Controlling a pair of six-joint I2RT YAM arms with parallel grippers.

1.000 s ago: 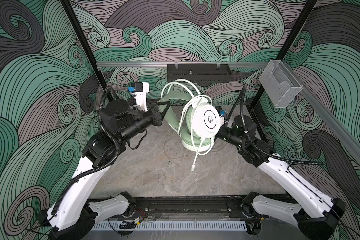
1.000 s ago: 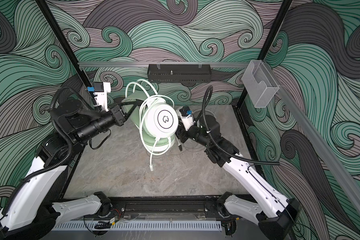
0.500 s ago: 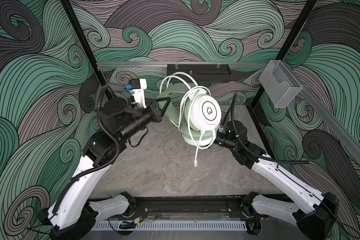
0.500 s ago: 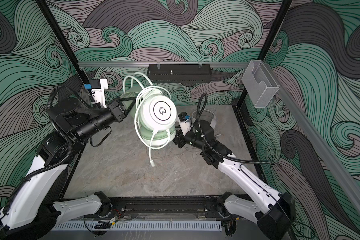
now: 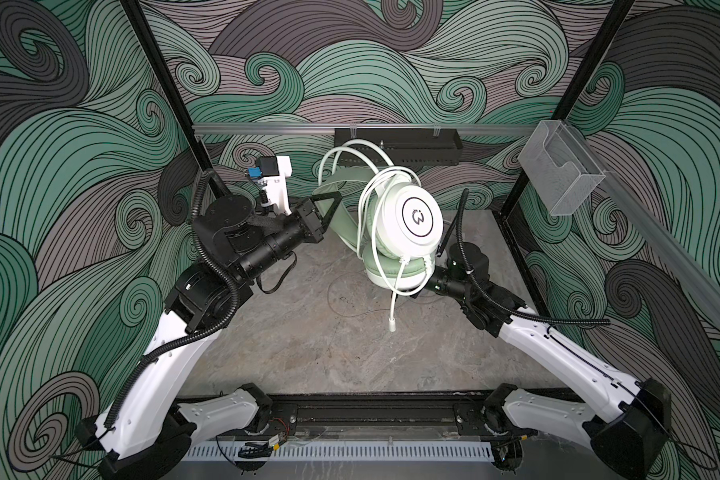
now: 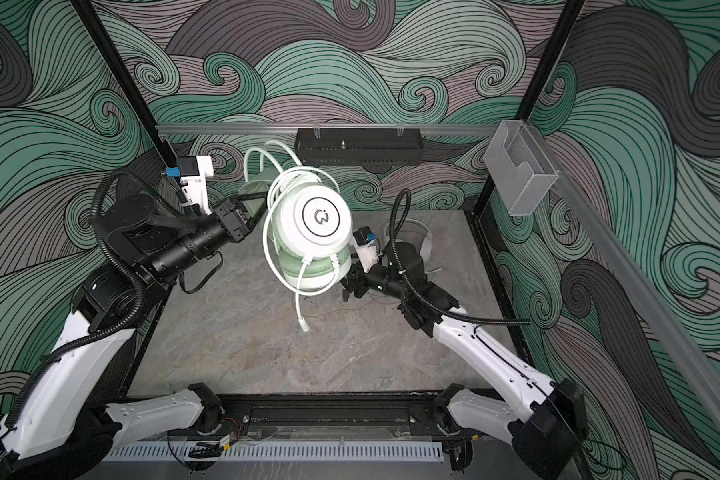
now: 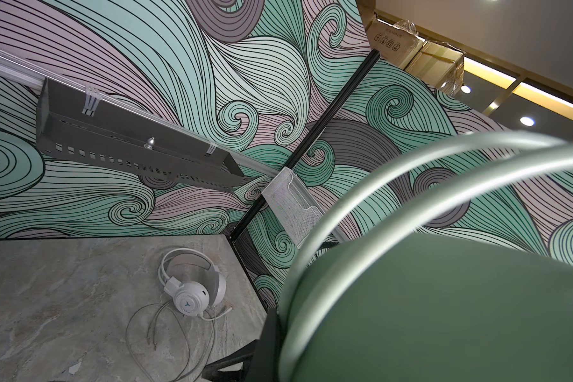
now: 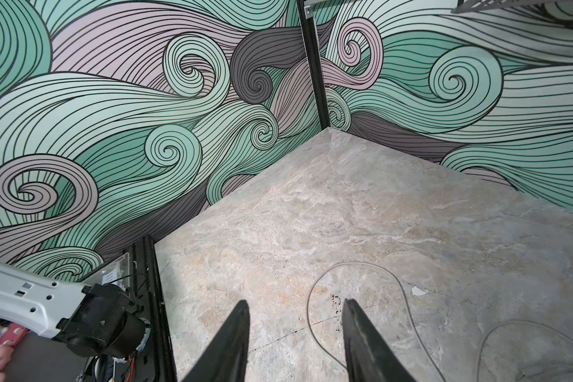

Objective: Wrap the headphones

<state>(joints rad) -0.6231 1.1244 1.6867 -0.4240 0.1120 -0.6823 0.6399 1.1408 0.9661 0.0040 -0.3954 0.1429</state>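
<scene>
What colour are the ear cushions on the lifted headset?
Pale mint green ear cushions, clearest in a top view.

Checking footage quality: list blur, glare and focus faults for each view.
Left wrist: mint headset close and blurred, white headset sharp, ceiling lamp glaring. Right wrist: table sharp, evenly lit. Both top views: even light, no glare.

Both top views: high over the front edge, steeply down, near-identical, whole tabletop [image 5: 308, 353] shared. Left wrist cam: almost against the mint headset [image 7: 444, 314], facing back-right corner, white headset [image 7: 189, 299] beyond. Right wrist cam: low over tabletop, apparently facing back-left corner.
</scene>
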